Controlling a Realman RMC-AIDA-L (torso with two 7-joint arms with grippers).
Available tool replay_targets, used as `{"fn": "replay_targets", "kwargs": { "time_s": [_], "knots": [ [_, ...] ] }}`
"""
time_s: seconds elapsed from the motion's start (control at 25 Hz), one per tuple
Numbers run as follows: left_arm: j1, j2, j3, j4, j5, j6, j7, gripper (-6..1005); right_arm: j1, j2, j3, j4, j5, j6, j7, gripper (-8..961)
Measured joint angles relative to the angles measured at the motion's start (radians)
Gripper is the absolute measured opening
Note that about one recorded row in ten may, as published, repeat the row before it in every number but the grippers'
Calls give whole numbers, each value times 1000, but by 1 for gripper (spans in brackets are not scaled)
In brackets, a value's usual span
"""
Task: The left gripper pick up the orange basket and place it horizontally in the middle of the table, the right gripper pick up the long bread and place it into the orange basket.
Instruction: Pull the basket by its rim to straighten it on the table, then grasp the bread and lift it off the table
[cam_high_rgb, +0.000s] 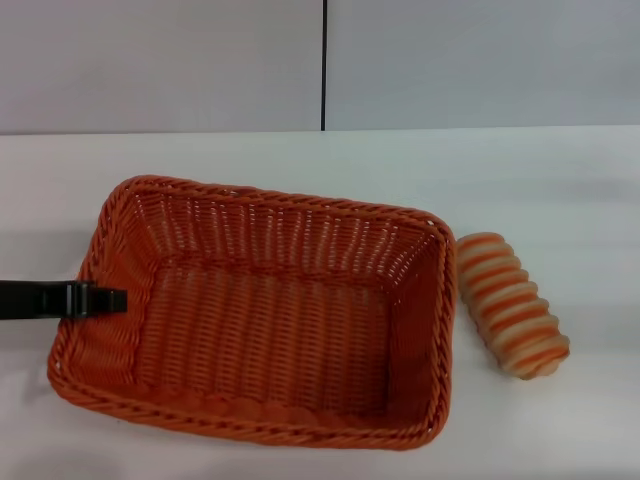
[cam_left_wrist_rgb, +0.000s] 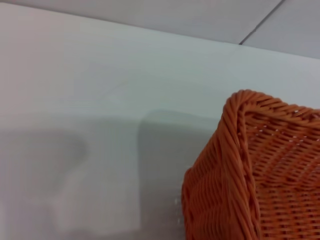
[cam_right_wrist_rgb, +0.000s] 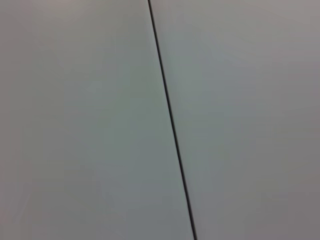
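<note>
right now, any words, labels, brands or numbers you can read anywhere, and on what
None: no readable text in any view.
The orange basket shows only plain weave, no tag.
The long bread has stripes, no print.
The left gripper at the basket's left rim shows no label.
The table and the wall are blank.

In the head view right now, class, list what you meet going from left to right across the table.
left gripper at the basket's left rim → orange basket → long bread, all on the white table.
</note>
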Motion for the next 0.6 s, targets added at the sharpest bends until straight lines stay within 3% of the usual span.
{"fn": "replay_targets", "kwargs": {
  "time_s": [0.28, 0.44, 0.52, 0.6],
  "knots": [
    [-37, 2, -40, -22, -6, 18, 16, 308, -13, 4, -12, 0, 0, -1, -1, 786],
    [-66, 3, -138, -49, -80, 54, 58, 332, -22, 5, -13, 0, 1, -13, 1, 786],
    [-70, 3, -174, -50, -102, 64, 75, 565, -24, 6, -13, 0, 1, -14, 1, 786],
    [-80, 3, -270, -61, -174, 87, 128, 639, -32, 6, -18, 0, 0, -23, 2, 786]
  ]
}}
